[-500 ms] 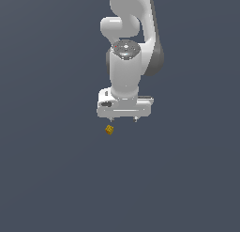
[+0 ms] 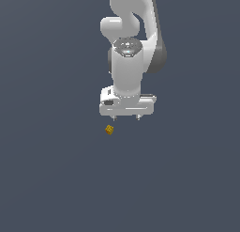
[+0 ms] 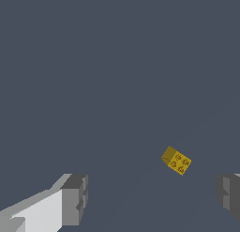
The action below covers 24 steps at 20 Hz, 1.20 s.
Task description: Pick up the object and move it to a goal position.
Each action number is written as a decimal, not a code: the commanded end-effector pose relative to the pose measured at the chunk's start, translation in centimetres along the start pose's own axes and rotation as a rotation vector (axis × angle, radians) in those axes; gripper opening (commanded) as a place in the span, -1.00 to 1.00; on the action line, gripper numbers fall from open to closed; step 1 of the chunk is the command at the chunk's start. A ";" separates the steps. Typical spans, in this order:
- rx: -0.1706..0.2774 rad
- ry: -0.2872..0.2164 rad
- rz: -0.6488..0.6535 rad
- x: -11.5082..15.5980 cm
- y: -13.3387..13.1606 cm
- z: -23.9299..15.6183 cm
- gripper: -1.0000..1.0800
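The claw (image 2: pixel 126 117) hangs pointing straight down at the end of the white arm (image 2: pixel 127 62), with its two short fingers spread wide apart and nothing between them. In the exterior view only the tips of the fingers (image 2: pixel 114 117) peek out beneath the broad white hand body, one toward each end of it. The wrist view shows the same spread: one grey finger pad (image 3: pixel 75 199) on its white finger sits far from the other grey pad (image 3: pixel 229 194), with bare surface across the gap. The object (image 2: pixel 109 129), a tiny yellow-orange block, lies just below the claw in the exterior view and slightly toward the exterior view's left, under the finger on that side rather than centred under the hand. It is apart from both fingers and touched by neither. In the wrist view the block (image 3: pixel 176 160) appears between the two pads but closer to one of them, turned at an angle to the line of the fingers, its lit face carrying darker mottled marks and its neighbouring face in shade. Around it spreads the plain dark slate-grey desk (image 2: pixel 51 179), evenly coloured, filling the rest of both views.
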<state>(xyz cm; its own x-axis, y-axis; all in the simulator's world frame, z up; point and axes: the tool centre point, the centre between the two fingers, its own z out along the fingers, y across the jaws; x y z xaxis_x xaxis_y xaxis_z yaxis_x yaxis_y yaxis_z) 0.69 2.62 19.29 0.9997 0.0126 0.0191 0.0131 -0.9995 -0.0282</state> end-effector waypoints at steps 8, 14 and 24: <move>0.003 -0.003 0.032 -0.2 0.3 0.6 0.92; 0.001 -0.006 0.127 -0.9 1.6 2.8 0.92; -0.015 -0.011 0.408 -3.6 5.6 8.6 0.92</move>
<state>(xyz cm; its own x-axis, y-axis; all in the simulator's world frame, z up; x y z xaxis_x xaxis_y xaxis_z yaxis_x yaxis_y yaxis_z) -2.19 -2.21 11.31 0.9391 -0.3437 -0.0012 -0.3436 -0.9389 -0.0197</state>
